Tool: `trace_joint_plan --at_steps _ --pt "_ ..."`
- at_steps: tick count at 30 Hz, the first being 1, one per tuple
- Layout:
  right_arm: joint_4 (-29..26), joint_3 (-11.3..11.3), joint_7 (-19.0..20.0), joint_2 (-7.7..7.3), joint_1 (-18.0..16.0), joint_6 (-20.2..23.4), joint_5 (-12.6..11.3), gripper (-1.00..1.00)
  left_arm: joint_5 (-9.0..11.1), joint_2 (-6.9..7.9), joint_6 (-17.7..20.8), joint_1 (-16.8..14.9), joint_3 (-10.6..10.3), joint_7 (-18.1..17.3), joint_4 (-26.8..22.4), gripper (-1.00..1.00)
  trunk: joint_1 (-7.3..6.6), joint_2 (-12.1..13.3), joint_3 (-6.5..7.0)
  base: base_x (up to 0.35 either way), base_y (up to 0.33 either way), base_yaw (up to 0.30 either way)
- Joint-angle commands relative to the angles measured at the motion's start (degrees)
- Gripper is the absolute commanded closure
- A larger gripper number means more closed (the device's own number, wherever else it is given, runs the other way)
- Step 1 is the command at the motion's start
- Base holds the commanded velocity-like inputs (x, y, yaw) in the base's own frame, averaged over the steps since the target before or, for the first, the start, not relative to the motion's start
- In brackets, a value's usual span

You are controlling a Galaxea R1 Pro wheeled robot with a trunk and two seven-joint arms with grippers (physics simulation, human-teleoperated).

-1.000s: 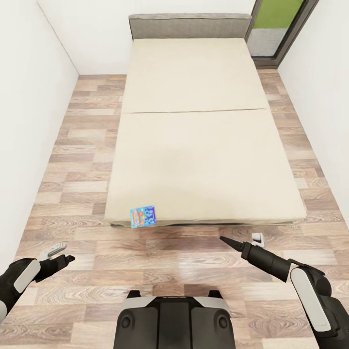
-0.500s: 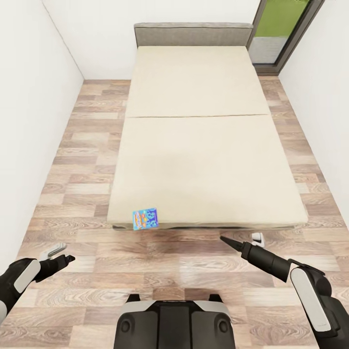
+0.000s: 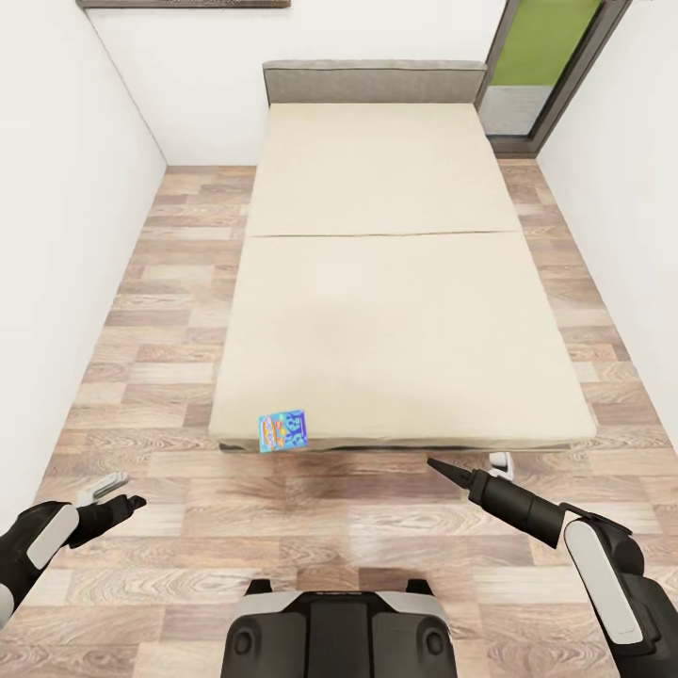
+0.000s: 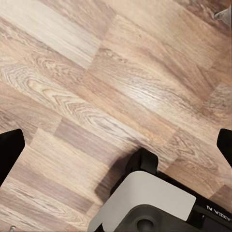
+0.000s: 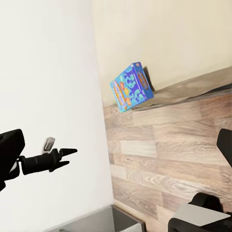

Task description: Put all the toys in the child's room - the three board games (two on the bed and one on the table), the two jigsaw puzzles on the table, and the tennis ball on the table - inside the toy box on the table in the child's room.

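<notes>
1. Bed (image 3: 386,282) with a plain beige mattress and a grey headboard takes up the centre of the head view, reaching from the upper middle of the frame to just below its middle.
2. Near the bed's lower left corner a small blue board game (image 3: 283,429) rests at the mattress edge, tilted and hanging partly over the side; in the right wrist view the same box (image 5: 131,87) sits in the upper middle of the frame, leaning on the bed's edge above the floor.
3. Wood-plank floor (image 3: 169,311) surrounds the bed on the left, right and bottom of the head view, between white walls (image 3: 56,235).
4. A grey-framed window (image 3: 541,56) with green behind it stands in the upper right corner.
5. The left gripper (image 3: 118,496) hangs at the lower left of the head view, over bare floor, its fingers spread apart and holding nothing; it is well apart from the game.
6. The right gripper (image 3: 471,466) points up and left from the lower right, two black fingers apart, with nothing between them; it is near the bed's bottom edge, to the right of the game.
7. The robot's base (image 3: 339,631) shows at the bottom centre.
</notes>
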Motion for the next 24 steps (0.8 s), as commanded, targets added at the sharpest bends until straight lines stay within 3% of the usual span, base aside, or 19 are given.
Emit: trace_joint_plan --at_steps 1,24 --pt "0.0 0.0 0.1 0.00 0.0 0.3 -0.1 -1.00 0.3 0.08 0.1 0.0 -0.3 0.1 0.0 -1.00 0.04 -0.1 0.03 0.000 0.000 0.000" --pt "0.1 -0.1 0.1 -0.01 0.0 0.3 -0.1 -1.00 0.3 0.16 0.1 0.0 -0.3 0.1 0.0 -1.00 0.04 -0.1 2.21 0.000 0.000 0.000"
